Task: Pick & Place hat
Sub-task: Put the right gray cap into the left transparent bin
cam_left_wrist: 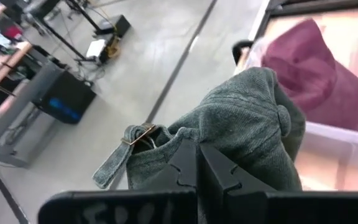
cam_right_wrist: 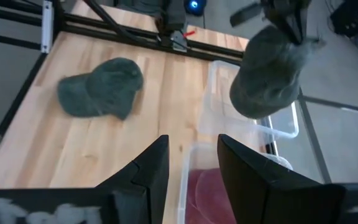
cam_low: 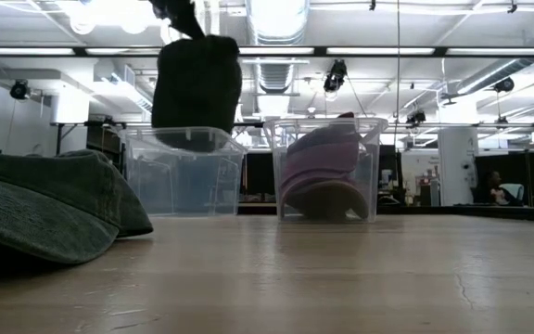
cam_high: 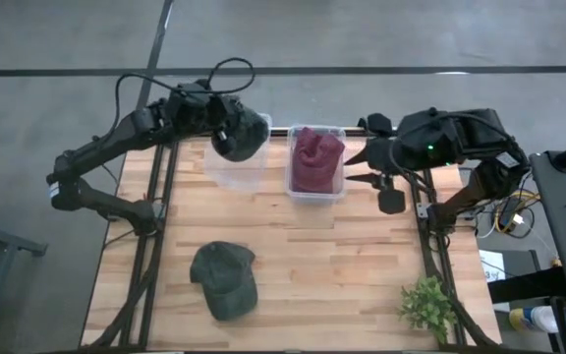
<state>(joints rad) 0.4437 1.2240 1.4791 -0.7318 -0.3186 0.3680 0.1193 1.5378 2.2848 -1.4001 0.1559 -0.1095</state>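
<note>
Counting hats: three in all, two dark green caps and one maroon. Green cap no. 1, the held green cap (cam_high: 240, 135), hangs from the left gripper (cam_high: 226, 126) in the upper middle of the high view, over the left clear bin (cam_high: 234, 169). The left wrist view shows the two dark fingers (cam_left_wrist: 194, 169) pressed together on the cap's fabric (cam_left_wrist: 241, 124), the strap with its brass buckle (cam_left_wrist: 143, 133) dangling at centre-left. In the low view the cap (cam_low: 196, 91) hangs at upper centre-left, its lower edge at the rim of that bin (cam_low: 184, 176); whether it touches the rim, cannot tell.

Green cap no. 2, the loose green cap (cam_high: 225, 278), lies flat on the wooden table (cam_high: 342, 265) at lower centre-left of the high view, well apart from both bins. It fills the left edge of the low view (cam_low: 40, 209).

Maroon hat (cam_high: 316, 157): one, inside the right clear bin (cam_high: 339, 191), upper centre of the high view, beside the left bin. Bins counted: two.

The right gripper (cam_high: 389, 183) sits at the upper right of the high view, just beside the right bin. The right wrist view shows its fingers (cam_right_wrist: 151, 168) parted with a clear gap, nothing between them.

One small green plant (cam_high: 427, 307) stands at the table's lower right corner.
</note>
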